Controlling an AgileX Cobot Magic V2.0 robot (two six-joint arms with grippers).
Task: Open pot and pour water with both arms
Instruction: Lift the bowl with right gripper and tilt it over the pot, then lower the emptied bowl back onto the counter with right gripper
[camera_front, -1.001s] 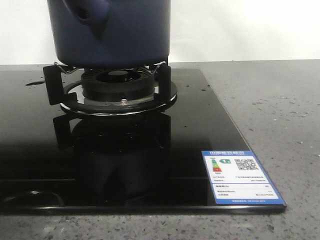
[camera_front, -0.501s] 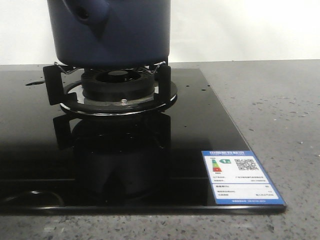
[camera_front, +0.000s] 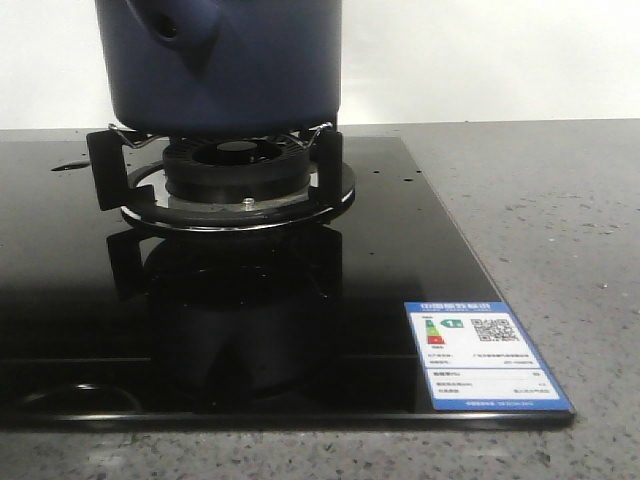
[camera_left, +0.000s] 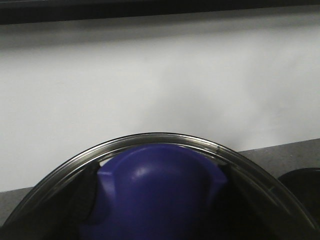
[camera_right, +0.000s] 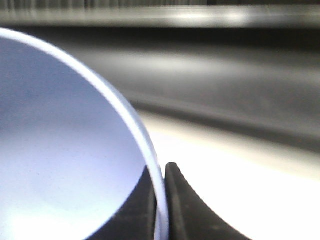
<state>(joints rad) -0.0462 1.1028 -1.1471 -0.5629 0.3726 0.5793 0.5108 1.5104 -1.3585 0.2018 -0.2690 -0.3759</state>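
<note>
The dark navy pot (camera_front: 230, 70) stands on the gas burner (camera_front: 235, 165), its stub handle (camera_front: 175, 30) pointing toward the front left; its top is cut off by the frame. Neither gripper shows in the front view. In the left wrist view my left gripper (camera_left: 160, 210) is shut on the blue knob (camera_left: 160, 190) of a glass lid with a metal rim (camera_left: 165, 138), held up against a white wall. In the right wrist view my right gripper (camera_right: 161, 200) is shut on the rim of a periwinkle-blue bowl (camera_right: 65, 150), one finger inside and one outside.
The burner sits on a black glass hob (camera_front: 60, 300) with a blue-and-white energy label (camera_front: 485, 355) at its front right corner. Grey speckled counter (camera_front: 540, 200) lies to the right. A white wall stands behind.
</note>
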